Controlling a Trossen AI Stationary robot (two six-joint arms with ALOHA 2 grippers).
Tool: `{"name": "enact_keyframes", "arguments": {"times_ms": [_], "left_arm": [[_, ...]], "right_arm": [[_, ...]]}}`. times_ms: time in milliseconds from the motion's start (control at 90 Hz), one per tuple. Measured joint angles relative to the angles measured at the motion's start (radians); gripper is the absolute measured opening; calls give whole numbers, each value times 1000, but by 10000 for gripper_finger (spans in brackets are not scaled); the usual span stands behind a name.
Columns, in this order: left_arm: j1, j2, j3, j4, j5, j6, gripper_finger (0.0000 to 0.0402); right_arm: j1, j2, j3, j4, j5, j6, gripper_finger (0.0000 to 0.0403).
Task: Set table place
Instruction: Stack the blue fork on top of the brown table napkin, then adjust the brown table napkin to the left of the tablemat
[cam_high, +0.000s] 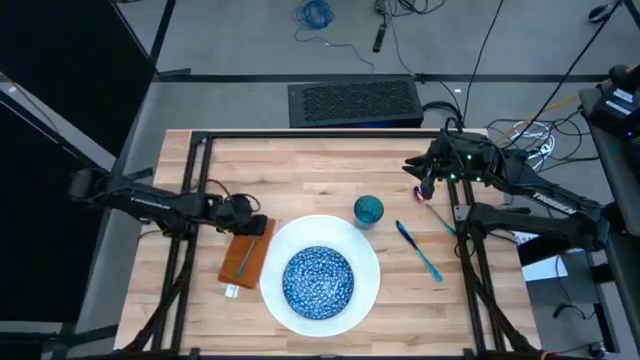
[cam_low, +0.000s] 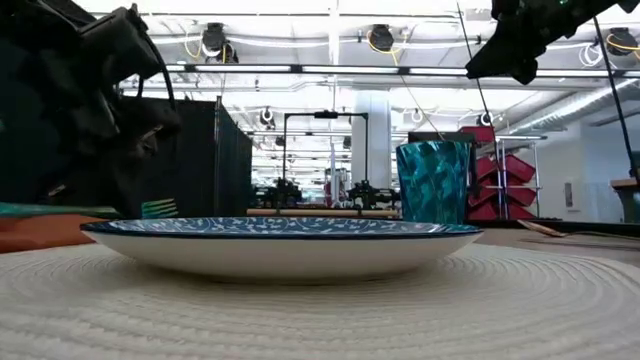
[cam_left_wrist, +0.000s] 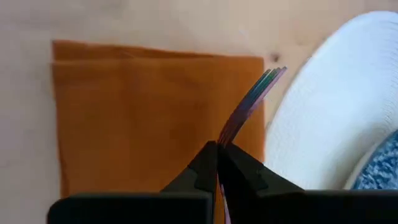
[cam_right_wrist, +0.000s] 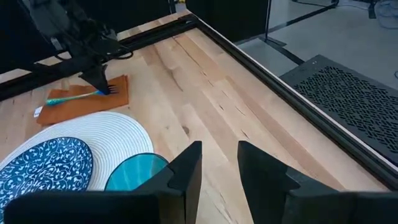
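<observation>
The orange-brown napkin (cam_high: 252, 250) lies flat on the table (cam_high: 300, 170), left of the white placemat (cam_high: 365, 250), which carries the blue speckled plate (cam_high: 318, 280). A teal cup (cam_high: 368, 210) stands upright by the placemat's far right rim. Two slim teal pieces of cutlery (cam_high: 420, 250) lie on the wood right of the plate. My left gripper (cam_high: 243, 222) is over the napkin's far end, shut on a teal fork (cam_right_wrist: 74, 97). My right gripper (cam_right_wrist: 219, 165) hangs open above the far right of the table, holding nothing. My left gripper pinches the fork's neck (cam_left_wrist: 235, 124), just behind the tines (cam_left_wrist: 273, 76), between its two fingertips. The fingers come from above, slanting down. The handle (cam_right_wrist: 62, 99) runs back low over the napkin; I cannot tell whether it touches the cloth.
A black metal frame (cam_high: 200, 170) edges the tabletop, and arm mounts stand at both sides. Bare wood stretches across the far half of the table (cam_right_wrist: 205, 81). A small white tag (cam_high: 230, 291) shows at the napkin's near end.
</observation>
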Motion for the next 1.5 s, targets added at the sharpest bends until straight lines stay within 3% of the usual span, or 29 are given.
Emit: {"name": "enact_keyframes", "arguments": {"times_ms": [200,400,622,1056,1500], "left_arm": [[0,2,0,1,-2,6,12],[0,1,0,44,19,51,56],[15,1,0,-29,28,56,97],[69,-101,73,-207,-13,189,100],[-1,-111,99,-192,10,235,99]], "right_arm": [[0,0,0,0,0,9,91],[0,0,0,0,0,10,91],[0,0,0,0,0,10,91],[0,0,0,0,0,17,91],[0,0,0,0,0,18,91]]}}
